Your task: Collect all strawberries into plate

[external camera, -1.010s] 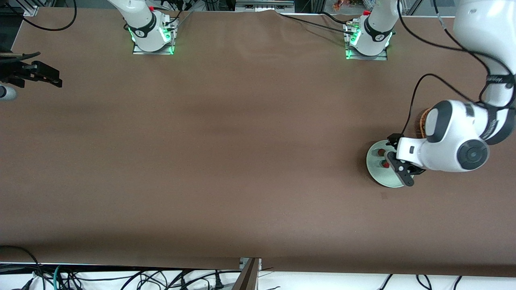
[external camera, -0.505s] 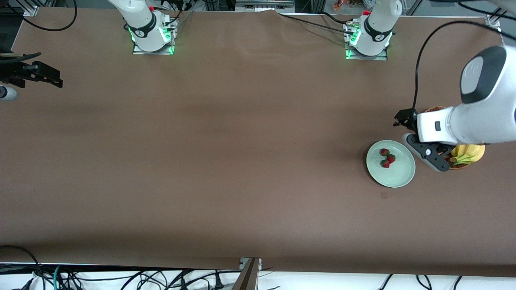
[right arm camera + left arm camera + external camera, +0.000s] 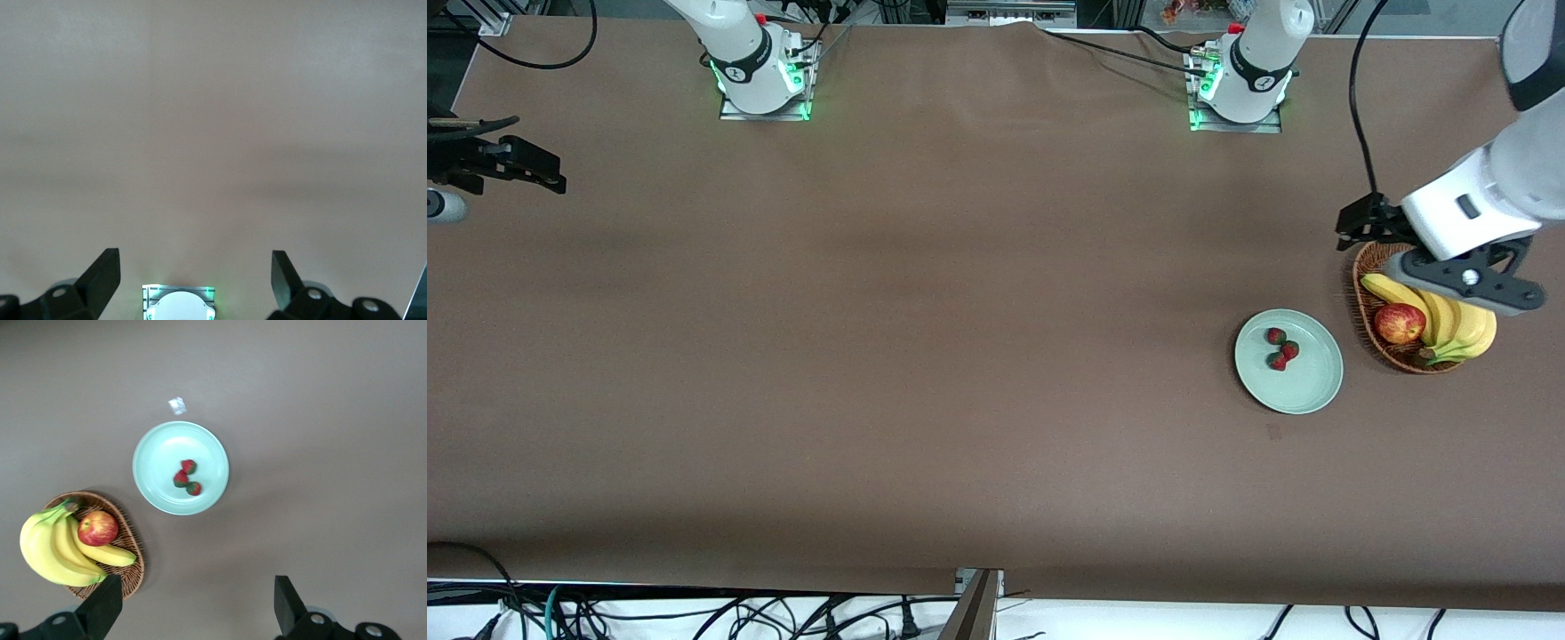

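Three strawberries (image 3: 1288, 349) lie close together in the pale mint-green plate (image 3: 1309, 388), toward the left arm's end of the table. The left wrist view shows the same strawberries (image 3: 180, 479) in the plate (image 3: 159, 452) from high above. My left gripper (image 3: 1463, 280) is up in the air over the wicker basket, open and empty, with its fingers (image 3: 100, 610) wide apart. My right gripper (image 3: 534, 171) waits at the right arm's end of the table, open and empty (image 3: 195, 277).
A brown wicker basket (image 3: 1360, 293) beside the plate holds bananas (image 3: 1463, 324) and a red apple (image 3: 1399, 323); it also shows in the left wrist view (image 3: 135, 568). A small pale scrap (image 3: 177, 405) lies on the table near the plate. The right arm's base (image 3: 177, 303) glows green.
My left gripper has risen from over the plate and swung toward the left arm's end, now over the basket. Three strawberries lie uncovered in the plate. The right arm has not moved.
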Action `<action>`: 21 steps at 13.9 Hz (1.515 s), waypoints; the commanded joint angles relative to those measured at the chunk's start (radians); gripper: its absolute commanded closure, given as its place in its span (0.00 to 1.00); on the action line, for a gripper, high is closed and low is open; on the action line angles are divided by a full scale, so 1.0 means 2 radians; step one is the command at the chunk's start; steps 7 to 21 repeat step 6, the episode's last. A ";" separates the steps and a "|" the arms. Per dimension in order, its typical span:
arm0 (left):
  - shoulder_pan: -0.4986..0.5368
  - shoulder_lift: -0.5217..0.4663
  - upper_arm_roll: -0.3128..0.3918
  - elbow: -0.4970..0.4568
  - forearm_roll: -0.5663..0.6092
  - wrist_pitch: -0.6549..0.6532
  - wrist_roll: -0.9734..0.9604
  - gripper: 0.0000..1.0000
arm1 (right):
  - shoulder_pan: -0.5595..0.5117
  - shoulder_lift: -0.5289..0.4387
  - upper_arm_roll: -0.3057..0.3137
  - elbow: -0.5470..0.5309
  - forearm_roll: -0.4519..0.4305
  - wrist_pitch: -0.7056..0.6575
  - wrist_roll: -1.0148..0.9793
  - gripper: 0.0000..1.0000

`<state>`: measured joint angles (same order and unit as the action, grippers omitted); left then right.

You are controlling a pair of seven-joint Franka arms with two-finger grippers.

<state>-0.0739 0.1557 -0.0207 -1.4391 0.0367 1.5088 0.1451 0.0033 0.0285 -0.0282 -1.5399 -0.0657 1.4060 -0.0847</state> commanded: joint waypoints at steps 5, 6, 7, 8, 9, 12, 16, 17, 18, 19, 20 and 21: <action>0.027 -0.086 -0.009 -0.133 -0.016 0.079 -0.081 0.00 | 0.002 0.006 0.000 0.015 0.003 -0.007 0.002 0.00; 0.026 -0.086 -0.009 -0.133 -0.016 0.079 -0.081 0.00 | 0.001 0.006 0.000 0.015 0.003 -0.007 0.002 0.00; 0.026 -0.086 -0.009 -0.133 -0.016 0.079 -0.081 0.00 | 0.001 0.006 0.000 0.015 0.003 -0.007 0.002 0.00; 0.026 -0.086 -0.009 -0.133 -0.016 0.079 -0.081 0.00 | 0.001 0.006 0.000 0.015 0.003 -0.007 0.002 0.00; 0.026 -0.086 -0.009 -0.133 -0.016 0.079 -0.081 0.00 | 0.001 0.006 0.000 0.015 0.003 -0.007 0.002 0.00; 0.026 -0.086 -0.009 -0.133 -0.016 0.079 -0.081 0.00 | 0.001 0.006 0.000 0.015 0.003 -0.007 0.002 0.00; 0.026 -0.086 -0.009 -0.133 -0.016 0.079 -0.081 0.00 | 0.001 0.006 0.000 0.015 0.003 -0.007 0.002 0.00; 0.026 -0.086 -0.009 -0.133 -0.016 0.079 -0.081 0.00 | 0.001 0.006 0.000 0.015 0.003 -0.007 0.002 0.00; 0.026 -0.086 -0.009 -0.133 -0.016 0.079 -0.081 0.00 | 0.001 0.006 0.000 0.015 0.003 -0.007 0.002 0.00; 0.026 -0.086 -0.009 -0.133 -0.016 0.079 -0.081 0.00 | 0.001 0.006 0.000 0.015 0.003 -0.007 0.002 0.00; 0.026 -0.086 -0.009 -0.133 -0.016 0.079 -0.081 0.00 | 0.001 0.006 0.000 0.015 0.003 -0.007 0.002 0.00; 0.026 -0.086 -0.009 -0.133 -0.016 0.079 -0.081 0.00 | 0.001 0.006 0.000 0.015 0.003 -0.007 0.002 0.00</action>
